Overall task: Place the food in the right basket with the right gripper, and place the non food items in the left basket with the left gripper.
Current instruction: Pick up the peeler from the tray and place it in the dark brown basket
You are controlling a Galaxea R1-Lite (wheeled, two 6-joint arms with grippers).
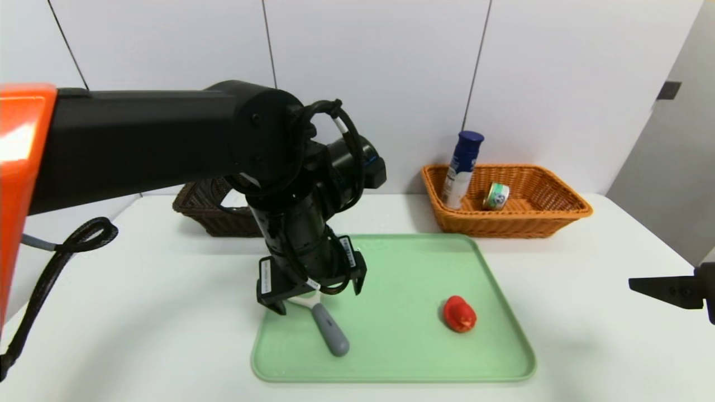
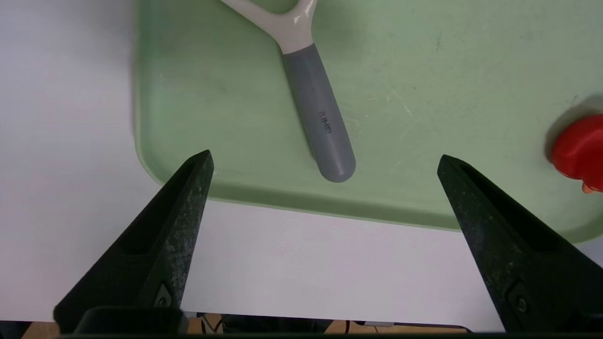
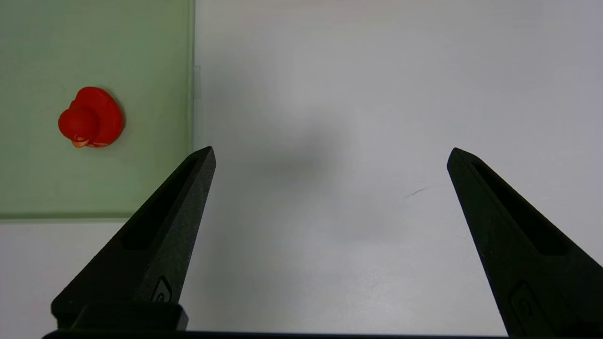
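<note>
green tray [image 1: 491,357] holds peeler [image 2: 320,117] under left tool [image 2: 325,162] (spread wide).

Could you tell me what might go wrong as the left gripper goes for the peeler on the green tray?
1. The open left gripper hangs near the peeler handle's end, by the green tray rim; closing there may pinch only the tip, or catch the rim.
2. The peeler lies flat, so its rounded handle could slip out.
3. The left arm hides most of the left basket in the head view, so the drop could miss.
</note>
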